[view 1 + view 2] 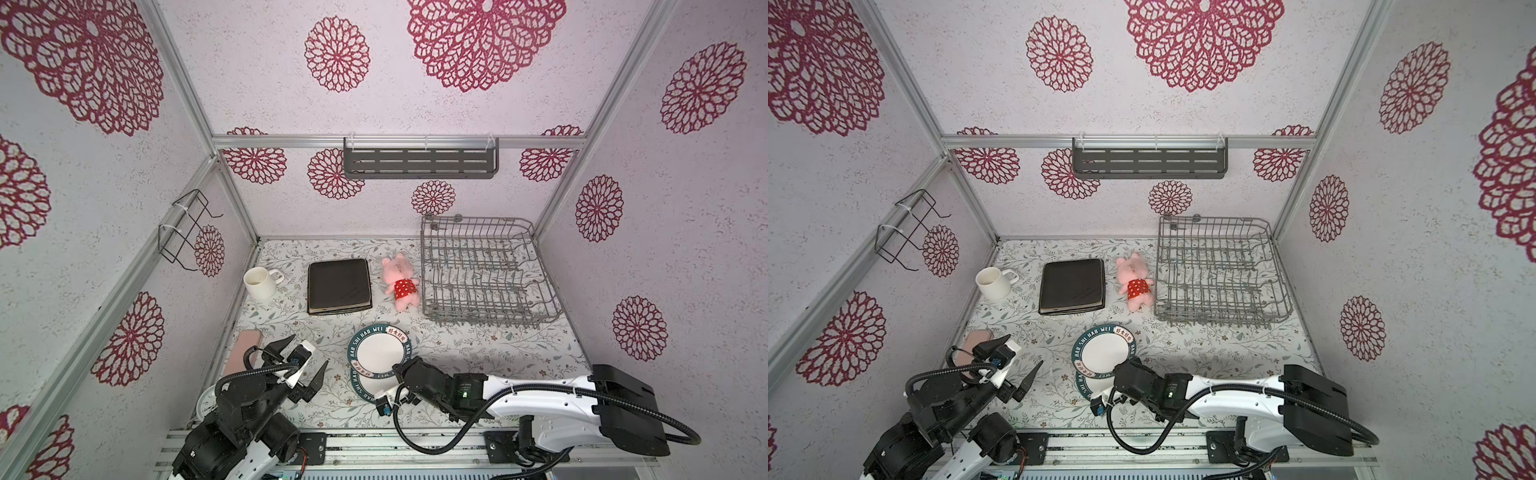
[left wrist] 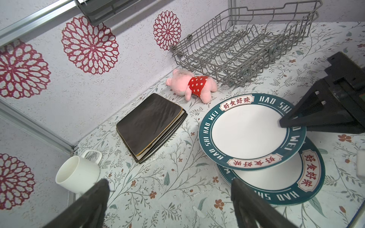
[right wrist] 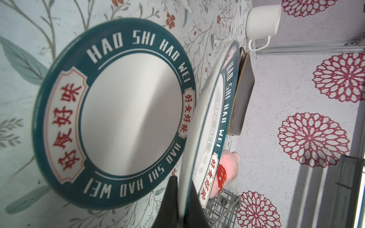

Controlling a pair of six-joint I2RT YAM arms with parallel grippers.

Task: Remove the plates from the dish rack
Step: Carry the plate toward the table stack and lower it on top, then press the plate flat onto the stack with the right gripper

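Right claw [image 1: 397, 368] clamped on the rim of a round white plate with teal "HAO SHI HAO WEI" band [image 1: 380, 353], one finger above and one below. Plate is held tilted over a second matching plate [image 1: 365, 388], which lies flat on the floral tablecloth [image 1: 478, 353] at front centre. The two overlap in both top views; contact between them cannot be told.

Left claw [image 1: 308, 351] spread wide, holding nothing, hovering just left of the round plates.

Behind them, a stack of square plates [image 1: 338, 286], dark one on top, lies flat mid-table. Grey wire dish rack [image 1: 482, 282] stands in the back right corner. Pink plush pig [image 1: 400, 282] lies between stack and rack. White mug [image 1: 259, 282] stands upright, left of the stack.
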